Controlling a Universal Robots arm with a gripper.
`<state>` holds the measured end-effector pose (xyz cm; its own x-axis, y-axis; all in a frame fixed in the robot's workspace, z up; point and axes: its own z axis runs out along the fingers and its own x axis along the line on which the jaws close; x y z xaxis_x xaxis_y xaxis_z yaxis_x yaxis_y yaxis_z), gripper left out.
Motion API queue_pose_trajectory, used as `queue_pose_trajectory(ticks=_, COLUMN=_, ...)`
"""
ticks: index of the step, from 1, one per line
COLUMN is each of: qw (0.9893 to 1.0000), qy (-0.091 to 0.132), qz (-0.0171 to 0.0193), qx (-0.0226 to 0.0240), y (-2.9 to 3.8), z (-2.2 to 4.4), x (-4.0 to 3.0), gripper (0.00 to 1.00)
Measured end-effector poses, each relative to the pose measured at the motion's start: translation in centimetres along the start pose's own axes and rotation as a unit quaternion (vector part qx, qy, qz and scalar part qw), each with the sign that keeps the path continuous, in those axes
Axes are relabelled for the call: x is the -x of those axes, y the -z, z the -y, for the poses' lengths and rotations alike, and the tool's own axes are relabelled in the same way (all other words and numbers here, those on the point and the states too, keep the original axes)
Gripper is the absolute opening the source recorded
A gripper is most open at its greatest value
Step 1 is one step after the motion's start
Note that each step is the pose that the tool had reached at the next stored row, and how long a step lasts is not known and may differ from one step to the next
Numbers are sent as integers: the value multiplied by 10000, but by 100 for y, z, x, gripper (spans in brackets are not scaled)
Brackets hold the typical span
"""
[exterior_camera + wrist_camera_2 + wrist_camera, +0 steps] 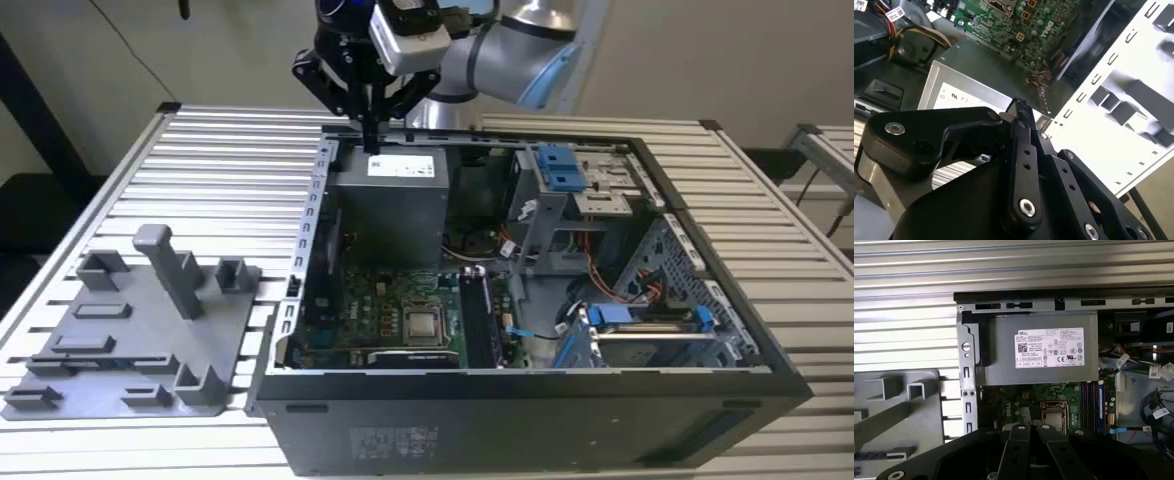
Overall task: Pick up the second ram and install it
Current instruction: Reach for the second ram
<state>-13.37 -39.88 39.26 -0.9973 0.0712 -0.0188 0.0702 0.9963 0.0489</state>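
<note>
- The claw (pixel 371 148) hangs over the back end of the open computer case (pixel 534 420), its fingers pressed together.
- Inside the case, right below the claw, sits a grey power supply (pixel 1044 375) with a white printed label (pixel 1049 348).
- A green motherboard (pixel 387 310) lines the case floor.
- The second ram (pixel 876 456), seemingly the dark bluish strip, lies flat in the grey tray (pixel 147 350) on the desk (pixel 227 160) beside the case, well apart from the claw.

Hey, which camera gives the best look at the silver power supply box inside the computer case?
The first wrist view: the power supply faces it squarely, labelled side whole. The exterior view shows it from above, under the hand. The second wrist view catches one corner behind the hand.
</note>
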Motion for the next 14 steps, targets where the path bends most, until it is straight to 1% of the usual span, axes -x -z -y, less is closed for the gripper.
queue_pose_trajectory(ticks=6, qw=10000, qy=-1, qz=-19, qx=-1, y=1, z=7, x=-104, gripper=11)
queue_pose_trajectory(ticks=14, qw=10000, qy=-3, qz=-61, qx=-2, y=4, z=20, x=-280, gripper=11)
